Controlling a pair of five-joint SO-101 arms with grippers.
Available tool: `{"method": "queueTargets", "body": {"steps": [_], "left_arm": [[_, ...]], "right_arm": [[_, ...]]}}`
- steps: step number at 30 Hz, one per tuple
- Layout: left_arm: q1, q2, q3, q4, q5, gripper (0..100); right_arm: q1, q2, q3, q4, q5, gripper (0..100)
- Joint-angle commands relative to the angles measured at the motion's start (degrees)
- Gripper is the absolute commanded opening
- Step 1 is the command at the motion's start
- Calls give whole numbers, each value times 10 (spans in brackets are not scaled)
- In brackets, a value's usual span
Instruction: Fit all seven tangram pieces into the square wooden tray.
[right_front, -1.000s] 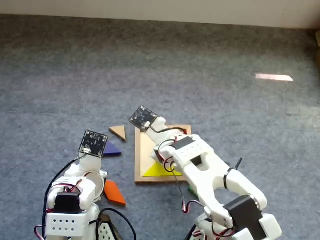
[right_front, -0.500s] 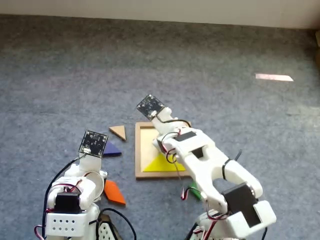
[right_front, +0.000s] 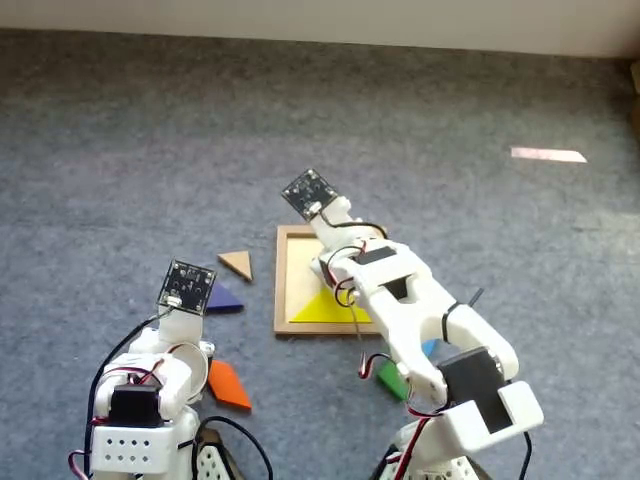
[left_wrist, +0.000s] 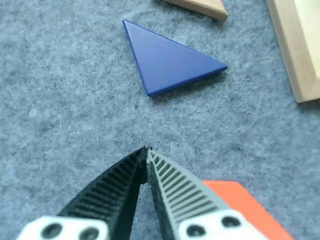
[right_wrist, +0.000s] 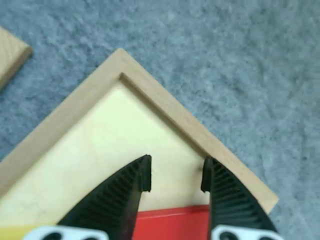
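The square wooden tray (right_front: 284, 290) lies mid-table with a yellow triangle (right_front: 325, 308) in its near part. In the right wrist view a red piece (right_wrist: 172, 222) lies inside the tray (right_wrist: 150, 92). My right gripper (right_wrist: 175, 175) hovers open just above the red piece's edge, near one corner. My left gripper (left_wrist: 146, 152) is shut and empty, low over the carpet. Ahead of it lies a blue triangle (left_wrist: 167, 64), with an orange piece (left_wrist: 245, 205) beside its fingers. A plain wood triangle (right_front: 237, 264) sits left of the tray.
A green piece (right_front: 392, 381) and a light blue piece (right_front: 429, 348) lie on the carpet near the right arm's base. The orange piece (right_front: 229, 384) lies by the left arm's base. Grey carpet stretches open beyond the tray.
The right arm swung farther out, and the tray shifted away with it. The light blue piece came into sight. The left arm stayed still.
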Motion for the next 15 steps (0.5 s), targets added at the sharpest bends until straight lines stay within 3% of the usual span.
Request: {"method": "queueTargets", "body": {"steps": [1,9,15], "left_arm": [[-7,-26,12,7,-2,11],[-7,-26,12,7,-2,11],[-7,-26,12,7,-2,11]], "right_arm": [[12,-108,0,7,-8,174],[11,-371,87,182,-109,174],[13,-450,88,363,-176,176]]}}
